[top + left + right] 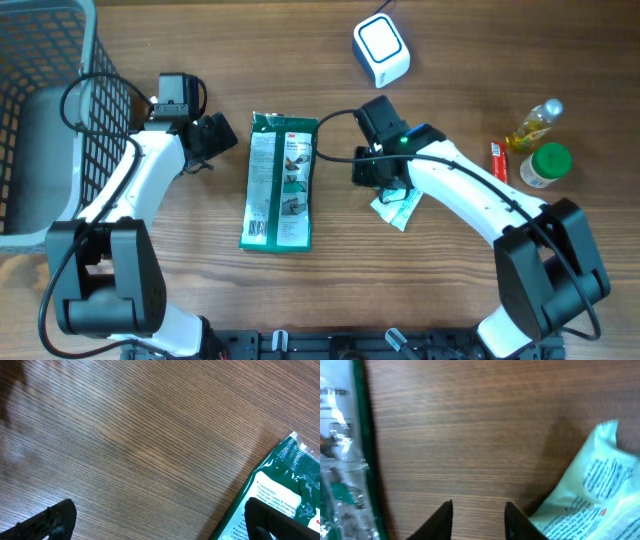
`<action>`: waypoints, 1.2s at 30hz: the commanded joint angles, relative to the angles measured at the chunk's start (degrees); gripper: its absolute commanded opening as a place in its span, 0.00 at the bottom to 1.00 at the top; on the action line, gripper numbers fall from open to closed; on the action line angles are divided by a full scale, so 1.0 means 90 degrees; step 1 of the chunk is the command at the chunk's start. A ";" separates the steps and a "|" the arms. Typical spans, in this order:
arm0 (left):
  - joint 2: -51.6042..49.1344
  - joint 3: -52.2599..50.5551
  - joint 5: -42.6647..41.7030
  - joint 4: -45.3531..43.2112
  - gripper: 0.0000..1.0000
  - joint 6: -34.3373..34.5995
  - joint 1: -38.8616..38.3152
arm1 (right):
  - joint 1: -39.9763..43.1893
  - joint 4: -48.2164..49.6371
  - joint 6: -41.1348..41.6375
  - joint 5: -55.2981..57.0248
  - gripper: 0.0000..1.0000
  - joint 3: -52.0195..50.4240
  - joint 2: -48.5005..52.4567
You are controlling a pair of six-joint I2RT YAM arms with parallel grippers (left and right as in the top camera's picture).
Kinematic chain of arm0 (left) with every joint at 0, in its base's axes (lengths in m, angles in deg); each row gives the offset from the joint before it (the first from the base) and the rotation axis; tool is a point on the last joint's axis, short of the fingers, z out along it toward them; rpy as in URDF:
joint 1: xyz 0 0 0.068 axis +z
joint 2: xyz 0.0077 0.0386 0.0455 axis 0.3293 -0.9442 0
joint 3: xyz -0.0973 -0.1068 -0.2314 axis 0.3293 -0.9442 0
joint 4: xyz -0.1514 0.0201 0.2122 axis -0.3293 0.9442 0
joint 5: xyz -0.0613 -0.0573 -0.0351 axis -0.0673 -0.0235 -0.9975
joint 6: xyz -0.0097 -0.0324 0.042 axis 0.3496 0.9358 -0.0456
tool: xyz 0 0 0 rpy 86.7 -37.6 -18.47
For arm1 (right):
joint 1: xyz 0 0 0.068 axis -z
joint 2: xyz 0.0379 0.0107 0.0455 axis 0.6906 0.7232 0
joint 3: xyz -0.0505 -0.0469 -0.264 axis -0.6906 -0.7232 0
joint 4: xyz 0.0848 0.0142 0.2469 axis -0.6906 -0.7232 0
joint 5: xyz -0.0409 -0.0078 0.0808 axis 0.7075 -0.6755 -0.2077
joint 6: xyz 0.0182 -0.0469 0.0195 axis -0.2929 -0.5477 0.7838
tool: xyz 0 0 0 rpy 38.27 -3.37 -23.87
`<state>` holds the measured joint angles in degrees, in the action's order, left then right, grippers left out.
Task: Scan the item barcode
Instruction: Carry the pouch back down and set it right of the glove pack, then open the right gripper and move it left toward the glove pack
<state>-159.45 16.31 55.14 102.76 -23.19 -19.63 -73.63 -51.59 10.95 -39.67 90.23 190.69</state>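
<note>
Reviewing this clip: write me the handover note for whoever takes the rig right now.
Left gripper: open wide, empty, beside the green package.
Right gripper: jaws narrow but apart, empty, over bare wood between the green package and a pale packet.
Scanner: toward the far edge, nothing near it.
Done: nothing gripped or scanned.
Left: grip an item, present its barcode to the scanner.

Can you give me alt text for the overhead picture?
A green packet lies flat on a wooden table between the robot's left arm and right arm, neither holding it. A white scanner sits beyond it, a wire basket at left, a bottle and jar at right.
</note>
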 commanded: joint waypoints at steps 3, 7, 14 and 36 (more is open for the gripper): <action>0.0102 -0.0034 0.0129 -0.0022 1.00 -0.0029 0.0034 | -0.0007 0.0158 0.0721 0.0403 0.24 -0.0471 0.0129; 0.0102 -0.0034 0.0129 -0.0019 1.00 -0.0029 0.0034 | 0.0002 -0.0087 0.0716 0.0746 0.23 -0.0474 0.0129; 0.0102 -0.0034 0.0129 -0.0019 1.00 -0.0029 0.0034 | 0.0005 -0.0527 0.0716 0.1319 0.23 -0.0474 0.0129; 0.0102 -0.0034 0.0129 -0.0019 1.00 -0.0029 0.0034 | 0.0284 -0.1192 0.0653 0.1382 0.23 -0.0471 0.0129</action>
<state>-159.45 16.31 55.14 102.76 -23.19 -19.63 -71.10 -63.57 16.42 -23.04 86.49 190.82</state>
